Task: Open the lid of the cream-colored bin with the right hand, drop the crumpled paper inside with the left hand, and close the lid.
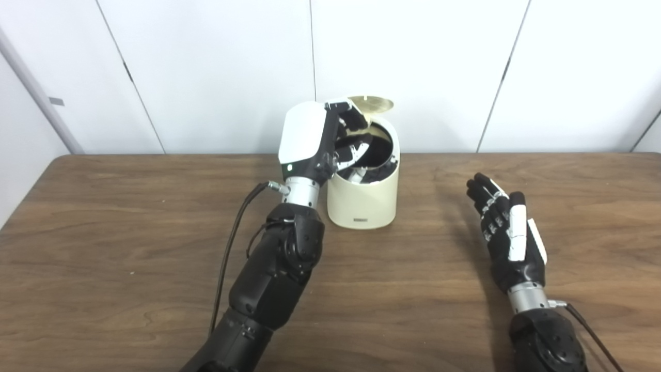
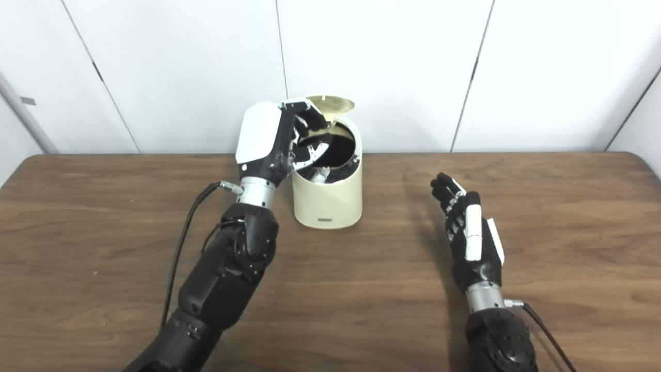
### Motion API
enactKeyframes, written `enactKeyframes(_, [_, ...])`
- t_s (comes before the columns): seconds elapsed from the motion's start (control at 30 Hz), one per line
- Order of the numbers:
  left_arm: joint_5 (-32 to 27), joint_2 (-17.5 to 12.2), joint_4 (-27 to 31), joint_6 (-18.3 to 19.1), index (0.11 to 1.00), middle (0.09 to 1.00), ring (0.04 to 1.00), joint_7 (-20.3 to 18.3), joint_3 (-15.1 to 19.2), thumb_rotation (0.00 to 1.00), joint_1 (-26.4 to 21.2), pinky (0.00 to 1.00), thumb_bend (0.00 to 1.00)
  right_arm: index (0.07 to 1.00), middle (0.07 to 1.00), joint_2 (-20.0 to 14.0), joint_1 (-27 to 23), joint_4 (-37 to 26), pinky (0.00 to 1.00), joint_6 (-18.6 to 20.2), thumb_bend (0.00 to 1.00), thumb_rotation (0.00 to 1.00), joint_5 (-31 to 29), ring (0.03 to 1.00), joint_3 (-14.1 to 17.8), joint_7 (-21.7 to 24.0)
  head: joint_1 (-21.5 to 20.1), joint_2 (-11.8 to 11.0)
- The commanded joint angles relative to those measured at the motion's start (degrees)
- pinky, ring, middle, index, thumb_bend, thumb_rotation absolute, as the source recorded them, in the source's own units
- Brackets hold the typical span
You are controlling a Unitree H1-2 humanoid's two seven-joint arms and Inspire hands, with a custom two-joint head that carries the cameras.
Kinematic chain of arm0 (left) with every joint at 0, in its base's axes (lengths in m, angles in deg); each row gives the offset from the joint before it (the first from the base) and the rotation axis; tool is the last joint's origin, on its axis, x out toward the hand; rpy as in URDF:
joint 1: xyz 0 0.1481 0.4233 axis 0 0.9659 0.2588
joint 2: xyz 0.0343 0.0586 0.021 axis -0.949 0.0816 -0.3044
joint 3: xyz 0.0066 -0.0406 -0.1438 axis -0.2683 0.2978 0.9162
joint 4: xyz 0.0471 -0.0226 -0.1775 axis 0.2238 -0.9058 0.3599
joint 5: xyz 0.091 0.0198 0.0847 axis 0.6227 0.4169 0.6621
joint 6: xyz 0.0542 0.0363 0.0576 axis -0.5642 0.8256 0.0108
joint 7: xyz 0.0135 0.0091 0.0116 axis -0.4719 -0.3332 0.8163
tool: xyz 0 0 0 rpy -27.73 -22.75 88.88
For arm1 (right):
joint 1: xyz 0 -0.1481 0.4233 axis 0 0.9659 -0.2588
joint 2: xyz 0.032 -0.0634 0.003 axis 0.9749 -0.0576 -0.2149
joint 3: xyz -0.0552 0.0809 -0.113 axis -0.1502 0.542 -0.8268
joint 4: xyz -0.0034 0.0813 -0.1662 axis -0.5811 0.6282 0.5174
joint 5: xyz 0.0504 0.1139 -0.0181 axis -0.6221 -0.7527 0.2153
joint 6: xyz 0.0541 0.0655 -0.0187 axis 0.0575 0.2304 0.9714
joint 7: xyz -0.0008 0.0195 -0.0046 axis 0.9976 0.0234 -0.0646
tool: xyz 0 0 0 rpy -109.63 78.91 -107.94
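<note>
A cream-colored bin (image 1: pixel 363 199) is seen standing upright on the wooden table (image 1: pixel 129 248), toward the twelve o'clock edge and close to the white wall panels (image 1: pixel 217 62). Its lid (image 1: pixel 371 104) is raised and tipped back at the twelve o'clock side of the rim, so that the dark interior is exposed.

The left hand (image 1: pixel 323 139) is held at the nine o'clock side of the bin, its white back turned to the camera. Its fingers (image 1: pixel 353 121) are curled over the rim and reach into the opening; they appear loosely parted, but whether anything is pinched between them cannot be told. A pale shape is glimpsed low inside the opening, and it cannot be told whether it is the crumpled paper or part of the fingers.

The right hand (image 2: pixel 471 235) is held well apart from the bin, at about four o'clock from it, high above the table. Its fingers (image 2: pixel 448 194) are stretched out straight and kept side by side, pointing toward eleven o'clock, and nothing is held in them.
</note>
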Motion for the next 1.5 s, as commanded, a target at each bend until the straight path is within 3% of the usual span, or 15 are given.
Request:
enactKeyframes(0.0, [-0.11,-0.21,1.10,-1.81,0.461,0.492,0.448,1.71,0.40,0.00,-1.41,0.39,0.48,0.842,0.848,-0.14,2.87,3.48,1.00,-0.80,0.53,1.00,-0.24,0.902,0.01,1.08,-0.05,0.03])
enactKeyframes(0.27, [-0.46,-0.83,4.33,-2.19,0.451,0.493,0.474,1.13,1.04,0.00,0.17,0.40,0.48,0.835,0.840,-0.09,2.72,3.82,1.00,-1.01,0.53,1.00,-0.11,0.891,0.07,0.87,0.06,0.05])
enactKeyframes(0.47, [-2.24,-1.49,8.10,-1.78,0.466,0.510,0.440,-1.08,2.28,0.00,1.66,0.36,0.48,0.839,0.847,-0.04,2.43,4.35,1.00,-1.25,0.54,1.00,-0.52,0.892,0.13,1.14,0.06,0.00])
enactKeyframes(0.73, [-5.57,-1.91,15.59,1.66,0.470,0.526,0.435,-6.63,5.46,0.00,4.45,0.35,0.47,0.829,0.846,0.11,2.18,4.61,0.99,-1.60,0.54,1.00,-0.84,0.895,0.28,1.18,-0.05,-0.23])
enactKeyframes(1.07, [-8.69,-2.24,20.91,5.56,0.473,0.499,0.440,-9.49,10.02,0.00,6.76,0.35,0.48,0.832,0.855,-0.15,2.20,4.65,1.00,-1.75,0.54,1.00,-0.61,0.907,0.28,1.14,0.01,-0.34])
enactKeyframes(1.27, [-15.81,-2.28,21.12,5.05,0.454,0.500,0.453,-9.80,14.69,0.00,7.75,0.34,0.48,0.828,0.847,-0.29,2.15,4.79,0.99,-1.87,0.54,1.00,-0.67,0.901,0.38,1.18,0.20,-0.30])
enactKeyframes(1.37, [-19.63,-2.06,21.59,6.54,0.455,0.509,0.463,-10.67,16.94,0.00,8.25,0.37,0.48,0.830,0.848,-0.38,2.11,4.92,0.98,-1.90,0.54,1.00,-0.91,0.899,0.49,1.34,0.45,-0.22])
enactKeyframes(1.47, [-22.49,-1.17,22.78,10.56,0.463,0.518,0.448,-11.16,18.99,0.00,8.48,0.36,0.48,0.826,0.847,-0.45,2.14,5.10,0.99,-1.99,0.54,1.00,-0.67,0.897,0.56,1.14,0.70,-0.14])
